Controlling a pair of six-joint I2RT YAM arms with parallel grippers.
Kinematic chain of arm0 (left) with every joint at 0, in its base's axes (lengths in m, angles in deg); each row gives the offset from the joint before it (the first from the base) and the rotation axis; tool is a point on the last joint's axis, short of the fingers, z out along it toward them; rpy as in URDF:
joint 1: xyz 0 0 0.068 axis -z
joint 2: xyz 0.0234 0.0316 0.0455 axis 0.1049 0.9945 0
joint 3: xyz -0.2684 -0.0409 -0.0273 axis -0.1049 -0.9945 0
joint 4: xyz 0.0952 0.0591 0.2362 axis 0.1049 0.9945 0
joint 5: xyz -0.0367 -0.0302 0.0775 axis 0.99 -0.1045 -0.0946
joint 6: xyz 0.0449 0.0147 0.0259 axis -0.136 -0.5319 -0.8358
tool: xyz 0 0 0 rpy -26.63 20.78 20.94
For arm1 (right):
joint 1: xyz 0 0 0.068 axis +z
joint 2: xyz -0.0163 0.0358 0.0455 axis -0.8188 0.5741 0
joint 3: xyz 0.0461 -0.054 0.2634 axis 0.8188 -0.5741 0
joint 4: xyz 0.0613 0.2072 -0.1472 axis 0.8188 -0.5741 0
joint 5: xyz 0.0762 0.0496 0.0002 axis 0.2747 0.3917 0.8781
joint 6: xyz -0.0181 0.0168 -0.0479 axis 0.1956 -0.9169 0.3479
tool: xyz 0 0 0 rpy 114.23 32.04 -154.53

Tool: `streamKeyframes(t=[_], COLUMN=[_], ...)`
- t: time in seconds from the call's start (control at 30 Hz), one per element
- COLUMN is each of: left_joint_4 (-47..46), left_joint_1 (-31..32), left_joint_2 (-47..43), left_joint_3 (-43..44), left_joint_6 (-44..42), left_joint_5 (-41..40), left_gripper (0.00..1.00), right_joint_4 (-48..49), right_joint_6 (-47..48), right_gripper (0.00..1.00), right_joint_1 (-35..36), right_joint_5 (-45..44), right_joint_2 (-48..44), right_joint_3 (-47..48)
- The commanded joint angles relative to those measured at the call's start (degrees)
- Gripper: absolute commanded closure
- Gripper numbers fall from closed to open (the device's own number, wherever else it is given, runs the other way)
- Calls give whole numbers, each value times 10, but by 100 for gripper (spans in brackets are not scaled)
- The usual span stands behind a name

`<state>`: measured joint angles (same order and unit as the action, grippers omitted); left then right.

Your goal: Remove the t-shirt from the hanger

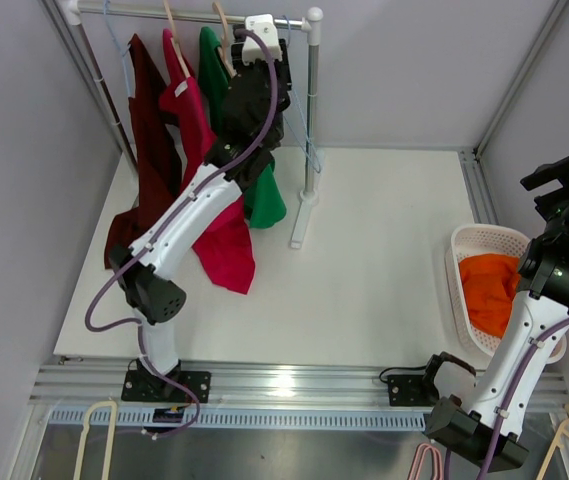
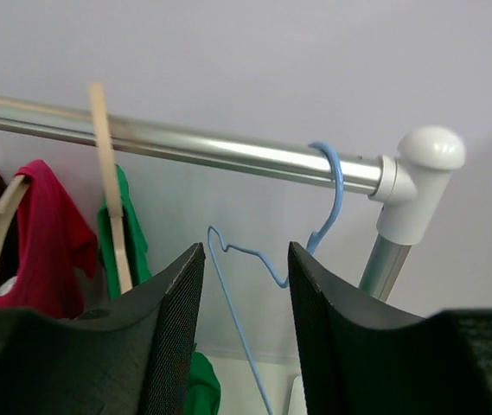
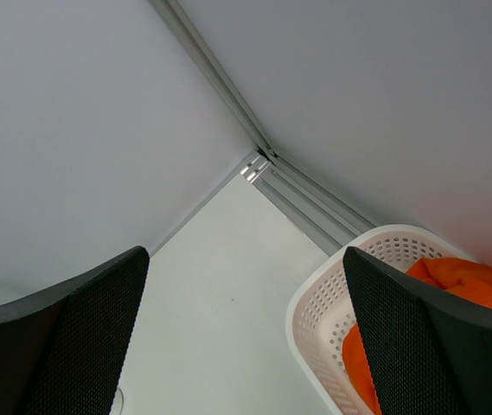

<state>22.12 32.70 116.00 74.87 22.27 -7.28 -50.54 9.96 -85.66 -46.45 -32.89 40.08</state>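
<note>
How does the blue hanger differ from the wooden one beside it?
The blue hanger is thin bent wire; the wooden hanger is a thicker, pale, flat piece. The blue hanger is bare, while the wooden hanger carries a green shirt. Both hang from the same metal rail.

Left gripper (image 2: 246,252) held high, jaws parted – right gripper (image 3: 246,255) aloft, jaws wide apart
</note>
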Motion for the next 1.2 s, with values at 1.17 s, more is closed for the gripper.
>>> streamKeyframes(t=[1.17], left_joint_4=[-110], left_joint_1=[-50], left_joint_2=[103], left_joint_3=[111], left_joint_6=[-180], left_joint_5=[-203], left_gripper=[46], right_joint_4=[48], right_joint_6=[-9], right_gripper=[1], right_joint_1=[180], right_joint_5=[5], right_joint_2=[46], right_joint_3=[52])
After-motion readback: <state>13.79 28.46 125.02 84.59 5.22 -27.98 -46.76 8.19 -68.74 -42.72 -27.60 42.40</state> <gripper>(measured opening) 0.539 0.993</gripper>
